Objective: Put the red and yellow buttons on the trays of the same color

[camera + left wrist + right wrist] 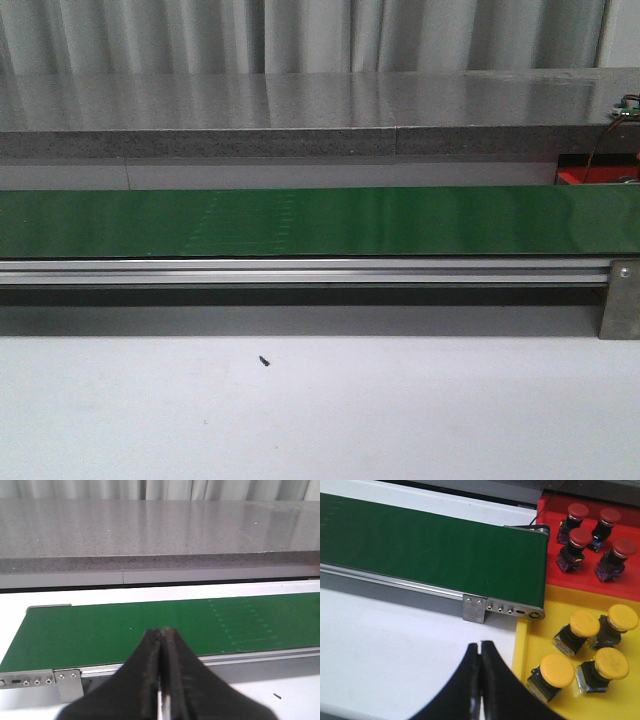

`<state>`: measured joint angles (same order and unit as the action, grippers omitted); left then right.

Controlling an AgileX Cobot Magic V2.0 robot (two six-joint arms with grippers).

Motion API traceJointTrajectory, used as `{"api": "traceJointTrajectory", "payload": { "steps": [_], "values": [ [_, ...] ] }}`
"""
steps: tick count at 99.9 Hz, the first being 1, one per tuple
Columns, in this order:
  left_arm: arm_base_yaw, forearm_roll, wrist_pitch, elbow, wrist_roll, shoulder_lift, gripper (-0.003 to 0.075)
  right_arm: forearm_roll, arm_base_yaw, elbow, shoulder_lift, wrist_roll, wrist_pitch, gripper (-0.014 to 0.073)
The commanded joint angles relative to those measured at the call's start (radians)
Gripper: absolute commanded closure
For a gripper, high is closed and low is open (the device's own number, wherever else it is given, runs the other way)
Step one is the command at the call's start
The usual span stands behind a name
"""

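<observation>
Both the left hand [164, 630] and right hand [480, 644] are closed and empty; the yellow buttons [585, 625] just beside the right hand look light, rigid, smooth-capped, best pinched by their dark bodies.

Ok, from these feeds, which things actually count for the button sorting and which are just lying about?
Part of the job:
- red buttons, four, in the red tray
- yellow buttons, four, in the yellow tray
- green conveyor belt, nothing on it
- left gripper and right gripper, both shut and holding nothing

Just lying about:
- small dark speck on the white table
- grey counter behind the belt
</observation>
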<state>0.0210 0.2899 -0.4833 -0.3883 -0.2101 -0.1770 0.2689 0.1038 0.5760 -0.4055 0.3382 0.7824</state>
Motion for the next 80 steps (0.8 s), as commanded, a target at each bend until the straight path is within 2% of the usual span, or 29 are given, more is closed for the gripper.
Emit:
{"api": "traceJointTrajectory", "payload": {
  "steps": [1,44,62,80],
  "values": [
    [0.008,0.013,0.077,-0.027,0.000,-0.010,0.0740,0.007,0.001,0.023,-0.005,-0.002,-0.069,0.0662],
    [0.008,0.013,0.077,-0.027,0.000,-0.010,0.0740,0.005,0.001,0.023,-0.005,0.000,-0.082,0.0662],
    [0.008,0.013,0.077,-0.027,0.000,-0.010,0.0740,0.005,-0.007,-0.008,0.012,-0.001,-0.191,0.0662],
    [0.008,0.013,0.077,-0.027,0.000,-0.010,0.0740,-0.060,-0.070,-0.140,0.120,-0.048,-0.353,0.0662]
  ]
}}
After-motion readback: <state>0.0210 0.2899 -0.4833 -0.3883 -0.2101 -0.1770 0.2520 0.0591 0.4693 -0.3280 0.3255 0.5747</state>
